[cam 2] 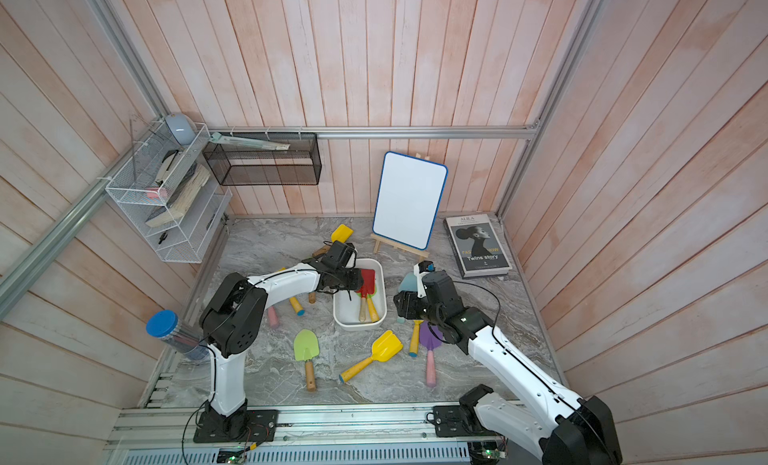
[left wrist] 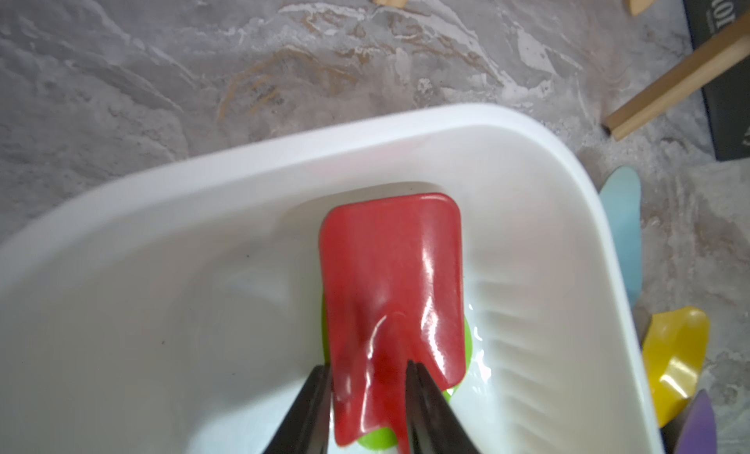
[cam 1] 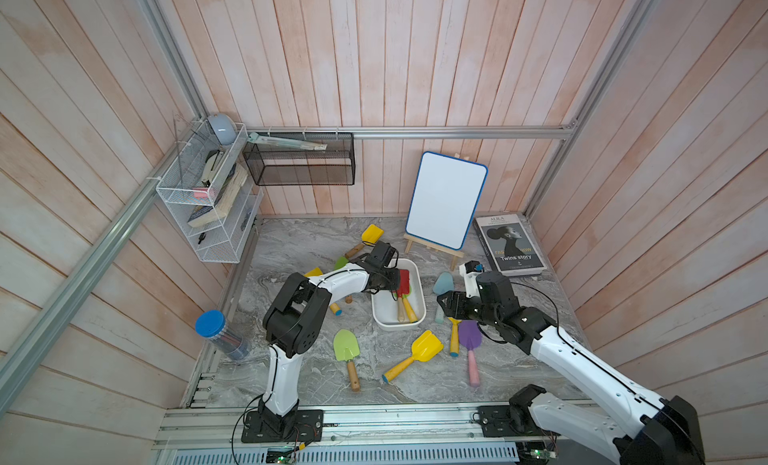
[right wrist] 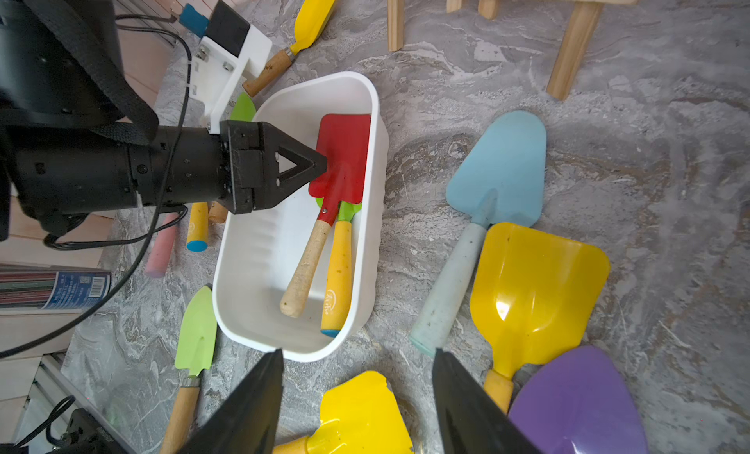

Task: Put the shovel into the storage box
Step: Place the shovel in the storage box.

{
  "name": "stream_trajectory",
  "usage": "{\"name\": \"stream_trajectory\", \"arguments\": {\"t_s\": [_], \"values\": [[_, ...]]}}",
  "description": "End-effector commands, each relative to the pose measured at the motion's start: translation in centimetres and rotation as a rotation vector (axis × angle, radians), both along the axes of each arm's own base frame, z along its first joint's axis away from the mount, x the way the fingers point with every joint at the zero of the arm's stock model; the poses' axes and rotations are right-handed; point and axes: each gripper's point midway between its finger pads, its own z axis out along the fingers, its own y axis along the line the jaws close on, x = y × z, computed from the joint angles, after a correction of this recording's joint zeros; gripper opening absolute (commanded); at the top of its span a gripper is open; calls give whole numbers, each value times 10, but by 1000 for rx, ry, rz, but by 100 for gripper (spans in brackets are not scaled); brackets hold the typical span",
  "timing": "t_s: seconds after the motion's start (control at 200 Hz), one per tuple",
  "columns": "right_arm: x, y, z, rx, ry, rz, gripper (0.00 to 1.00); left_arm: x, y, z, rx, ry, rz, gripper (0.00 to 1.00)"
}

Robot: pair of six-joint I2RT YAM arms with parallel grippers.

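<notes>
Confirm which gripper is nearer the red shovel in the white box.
Left. The left gripper is over the storage box, fingers flanking the blade of the red shovel. The right gripper hangs open outside the box, over the handle of the blue shovel.

The book (cam 1: 510, 244) cover reads "ALILA" and "Twins story"; a half-hidden line seems to end "NOW".

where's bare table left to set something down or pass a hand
Bare marble at back left, between the white wire rack and the rear yellow shovel; also a strip between the front rail and the green shovel. Crowded around the right gripper, beside the storage box.
</notes>
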Motion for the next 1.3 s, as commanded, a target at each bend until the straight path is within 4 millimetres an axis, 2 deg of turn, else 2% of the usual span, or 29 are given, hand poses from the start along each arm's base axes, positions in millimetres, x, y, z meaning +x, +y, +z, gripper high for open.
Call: {"name": "stream_trajectory", "arguments": {"t_s": [0.0,0.095,0.26,0.38,0.555,0.69,0.855,1.08,1.205,1.295], "values": [[0,0,2,6,-14,11,63,5,-3,6,31,-17,1,45],[-1,-1,2,7,-14,5,63,7,-4,11,55,-30,7,49],[-1,-7,-4,-11,11,-29,63,10,-4,21,81,-46,18,50],[-3,-18,-16,-57,61,-82,63,11,-6,40,70,-82,28,51],[-13,-43,-41,-142,170,-199,63,7,-9,78,32,-150,27,58],[-32,-62,-64,-214,286,-267,63,-2,-16,113,-29,-206,6,64],[-63,-69,-88,-249,394,-304,62,-19,-25,156,-134,-265,-31,68],[-98,-77,-104,-302,479,-365,62,-45,-29,212,-294,-348,-93,76],[-113,-82,-108,-319,499,-397,62,-58,-27,233,-350,-377,-118,80],[-122,-83,-112,-317,515,-405,61,-65,-27,240,-370,-381,-133,81]]}}
